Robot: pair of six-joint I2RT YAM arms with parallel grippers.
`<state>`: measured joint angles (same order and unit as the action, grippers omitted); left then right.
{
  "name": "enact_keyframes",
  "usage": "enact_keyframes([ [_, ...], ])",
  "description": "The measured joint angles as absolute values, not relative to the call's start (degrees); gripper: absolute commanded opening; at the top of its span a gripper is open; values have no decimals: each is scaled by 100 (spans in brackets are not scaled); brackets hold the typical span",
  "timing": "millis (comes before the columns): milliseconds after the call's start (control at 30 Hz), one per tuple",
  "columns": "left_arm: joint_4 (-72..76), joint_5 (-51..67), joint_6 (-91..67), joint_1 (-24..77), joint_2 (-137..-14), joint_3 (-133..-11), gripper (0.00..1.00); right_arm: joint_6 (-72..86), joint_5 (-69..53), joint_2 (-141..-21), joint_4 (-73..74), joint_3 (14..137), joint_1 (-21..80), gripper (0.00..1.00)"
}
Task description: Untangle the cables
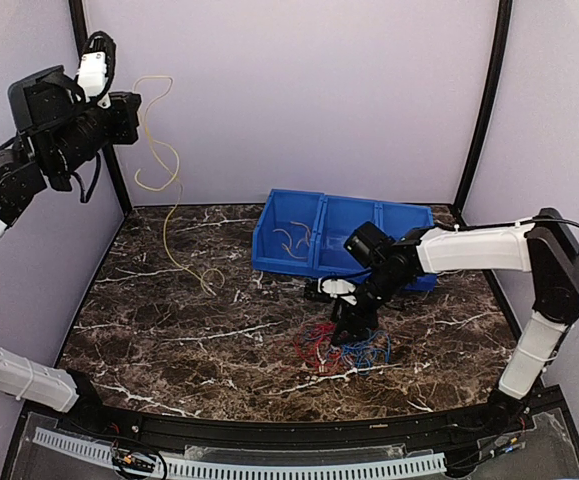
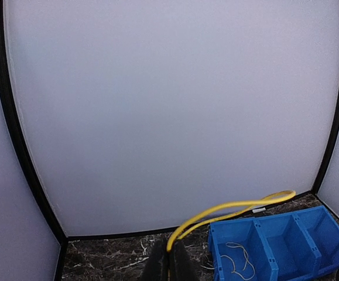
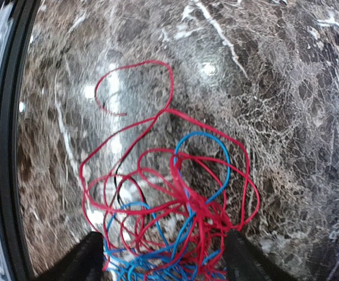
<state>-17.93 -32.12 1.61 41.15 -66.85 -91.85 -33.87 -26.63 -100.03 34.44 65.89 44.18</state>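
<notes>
A tangle of red and blue cables (image 1: 341, 349) lies on the marble table, near the middle right. My right gripper (image 1: 347, 328) stands over it, jaws open, with the tangle (image 3: 175, 216) between the fingertips. My left gripper (image 1: 119, 112) is raised high at the far left and shut on a yellow cable (image 1: 165, 190) that hangs down in loops to the table. In the left wrist view the yellow cable (image 2: 228, 209) leaves the closed fingers (image 2: 156, 263).
A blue three-compartment bin (image 1: 309, 215) stands behind the tangle at the back; its left compartment holds pale thin wires (image 1: 294, 240). The bin also shows in the left wrist view (image 2: 318, 231). Purple walls and black posts enclose the table.
</notes>
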Motion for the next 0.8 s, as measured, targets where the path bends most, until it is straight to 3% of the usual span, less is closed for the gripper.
enact_keyframes([
  [33,-1813,-3183,97,4115,-6718,-9185,0,-3378,-2641,-9918,3468,6530,4392,96],
  [67,-1826,-3151,49,4115,-6757,-9185,0,-3393,-2617,-9786,3503,6466,4342,98],
  [467,-2552,-2689,-572,4115,-7609,-9878,0,-3085,-2952,-8034,3347,6337,3120,99],
  [800,-3050,-1859,-967,4115,-8213,-11225,0,-2703,-3728,-7428,2569,4873,1850,99],
])
